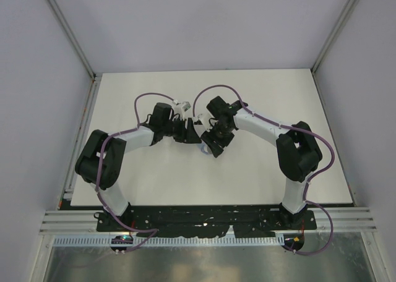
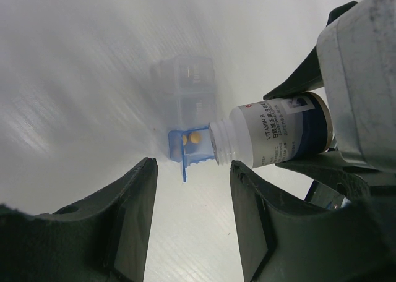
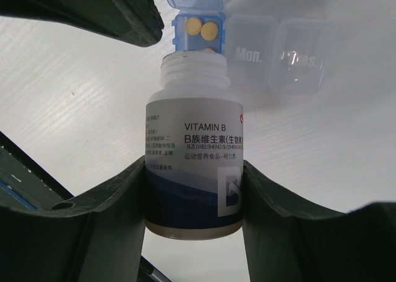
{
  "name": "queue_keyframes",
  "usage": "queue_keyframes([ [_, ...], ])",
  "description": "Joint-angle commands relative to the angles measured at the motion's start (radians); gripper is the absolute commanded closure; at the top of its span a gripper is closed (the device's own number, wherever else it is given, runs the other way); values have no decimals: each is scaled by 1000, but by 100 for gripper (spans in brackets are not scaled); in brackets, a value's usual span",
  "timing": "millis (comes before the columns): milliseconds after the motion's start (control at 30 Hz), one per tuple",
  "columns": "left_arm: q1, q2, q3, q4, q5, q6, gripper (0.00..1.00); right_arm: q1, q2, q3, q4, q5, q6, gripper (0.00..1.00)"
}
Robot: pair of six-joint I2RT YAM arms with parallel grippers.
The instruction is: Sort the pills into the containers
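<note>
Noted over white table (image 1: 278,170): right jaws closed firmly on sides of uncapped Vitamin B bottle (image 3: 195,170), left jaws spread apart and gripping nothing. Found bottle's mouth just beside clear weekly pill organiser (image 3: 272,56), at its blue, open-lidded compartment. Saw yellow pills (image 3: 202,27) inside that compartment.

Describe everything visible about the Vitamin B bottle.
The Vitamin B bottle is round white plastic with a white-and-navy printed label. Its cap is off, threaded neck bare. The right hand clamps its lower body, mouth tipped toward the open blue compartment of the pill organiser, which holds yellow pills.
</note>
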Motion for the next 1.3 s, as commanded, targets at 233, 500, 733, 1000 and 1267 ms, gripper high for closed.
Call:
queue_keyframes([
  [233,4,-37,-5,36,7,-6,46,8,-19,38,-20,8,-18,94],
  [500,3,-39,-3,35,9,-6,46,7,-36,35,0,-5,-10,94],
  [733,4,-39,-2,33,9,-6,46,5,-63,15,34,-8,-4,94],
  [1000,4,-40,0,31,9,-6,46,-1,-103,-24,78,-17,7,94],
  [1267,11,-47,1,28,6,-2,46,-9,-138,-84,127,-29,16,94],
])
